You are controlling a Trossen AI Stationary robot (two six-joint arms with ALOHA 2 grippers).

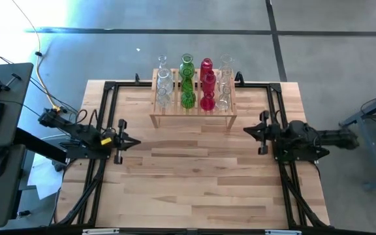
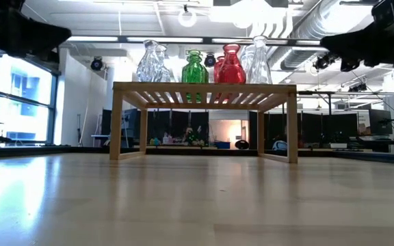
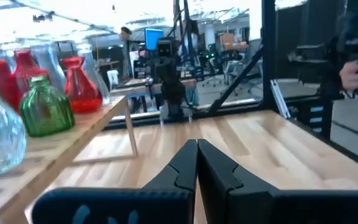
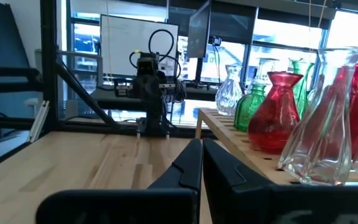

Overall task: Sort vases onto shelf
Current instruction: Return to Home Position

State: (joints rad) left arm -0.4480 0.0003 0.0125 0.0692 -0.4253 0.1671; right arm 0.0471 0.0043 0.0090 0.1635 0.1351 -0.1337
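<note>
Done: All the vases (image 1: 207,99) that you can see stand on the shelf (image 1: 193,117), at the far middle of the worktop (image 1: 194,176). None is on the planks.
Order: From above you read four rows running front to back. The clear vases (image 1: 164,83) are at the end nearer the left arm, then come the green vases (image 1: 187,82), then the red vases (image 1: 207,66), then more clear ones at the other end.
Left to do: I judge the sorting finished. Only parking the arms remains, and both look close to a rest pose.
Left pincer: The left pincer (image 1: 132,141) is raised over the left side of the worktop, well apart from the shelf. Its fingers are pressed together and hold nothing.
Right pincer: The right pincer (image 1: 250,130) is mirrored on the right side, also well apart from the shelf. Its fingers are together and empty.
Glass: All the vases are shiny and see-through. The green ones are round-bellied with vertical ribs, and the red ones are smooth with a narrow neck and a flared mouth. The clear ones are taller, and some have a twisted or faceted body.
Shelf: It is light wood with a slatted top, on flat side legs, and open underneath.
Worktop: It is made of pale glued planks with a smooth, slightly glossy surface, and a black frame (image 1: 109,88) runs along its edges.
Caution: Glass on slats can tip, I think, so keep the arms away from the shelf.
</note>
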